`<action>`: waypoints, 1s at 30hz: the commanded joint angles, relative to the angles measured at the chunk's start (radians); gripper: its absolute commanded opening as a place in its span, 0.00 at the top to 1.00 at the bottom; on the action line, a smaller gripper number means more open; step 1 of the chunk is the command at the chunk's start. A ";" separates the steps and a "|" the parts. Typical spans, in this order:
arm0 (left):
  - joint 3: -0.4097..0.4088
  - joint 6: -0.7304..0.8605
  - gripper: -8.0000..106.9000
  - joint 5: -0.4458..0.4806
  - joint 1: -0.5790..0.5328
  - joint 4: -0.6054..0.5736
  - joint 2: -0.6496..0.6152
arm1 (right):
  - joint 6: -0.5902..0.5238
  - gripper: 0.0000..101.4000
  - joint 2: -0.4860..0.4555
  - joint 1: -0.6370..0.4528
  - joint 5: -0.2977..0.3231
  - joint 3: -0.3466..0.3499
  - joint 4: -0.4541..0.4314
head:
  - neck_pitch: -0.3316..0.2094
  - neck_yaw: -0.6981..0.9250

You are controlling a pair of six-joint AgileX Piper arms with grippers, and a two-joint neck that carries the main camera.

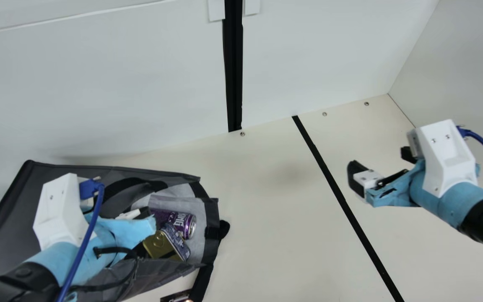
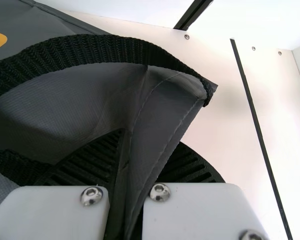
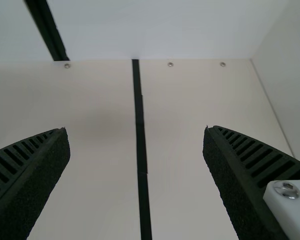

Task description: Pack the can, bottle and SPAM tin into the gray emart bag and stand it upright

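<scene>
The left arm (image 1: 59, 258) partly hides the bag (image 1: 9, 205).

A thin black line crosses the tabletop (image 1: 275, 197) between the gray emart bag (image 1: 9, 201) and the right pincer (image 1: 380, 161). The left pincer (image 1: 141, 213) obstructs the bag's opening; a black strap (image 1: 203, 279) juts beside it. Walls close off the back (image 1: 99, 88) and right (image 1: 468, 79).

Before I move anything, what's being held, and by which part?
The left gripper holds the gray bag by its stitched edge; the right gripper holds nothing.
</scene>
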 commanded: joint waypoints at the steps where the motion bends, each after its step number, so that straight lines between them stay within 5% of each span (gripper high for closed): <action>1: 0.000 0.000 1.00 0.000 0.000 0.000 0.000 | 0.053 0.06 -0.010 -0.016 0.009 -0.009 -0.064 | -0.023 -0.002; 16: 0.000 0.000 1.00 0.000 0.000 0.000 0.000 | 0.328 0.06 -0.078 -0.064 0.127 -0.119 -0.367 | -0.023 -0.002; 30: 0.000 0.000 1.00 0.000 0.000 0.000 0.000 | 0.563 0.06 -0.093 0.027 0.307 -0.245 -0.569 | -0.023 -0.002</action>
